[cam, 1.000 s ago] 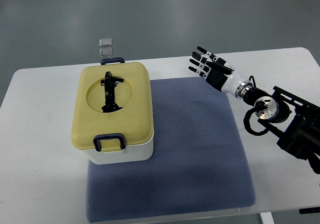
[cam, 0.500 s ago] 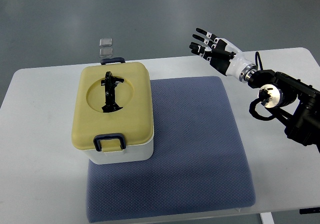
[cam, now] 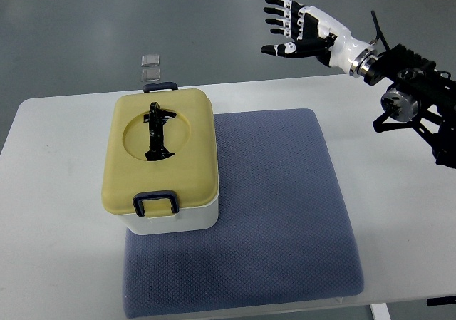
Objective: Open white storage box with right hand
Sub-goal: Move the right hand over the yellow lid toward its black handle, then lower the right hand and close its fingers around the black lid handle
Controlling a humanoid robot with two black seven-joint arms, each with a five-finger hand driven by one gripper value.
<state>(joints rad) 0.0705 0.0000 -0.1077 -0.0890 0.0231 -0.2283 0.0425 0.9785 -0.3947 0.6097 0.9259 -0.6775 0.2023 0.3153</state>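
The white storage box (cam: 172, 219) has a pale yellow lid (cam: 161, 152) that is closed. A black folding handle (cam: 155, 131) lies in the lid's round recess. A dark blue latch (cam: 157, 203) sits at the near edge and another (cam: 159, 87) at the far edge. The box stands on the left part of a blue-grey mat (cam: 274, 213). My right hand (cam: 293, 26) is raised high beyond the table's far edge, well to the right of the box, fingers spread and empty. The left arm is out of view.
The white table (cam: 57, 213) carries the mat and box. My right forearm and its black joints (cam: 413, 95) hang over the table's far right corner. Two small clear squares (cam: 150, 66) lie on the grey floor behind the box.
My right hand has risen and moved away from me, from above the mat's far right edge to past the table's far edge. The box has not moved.
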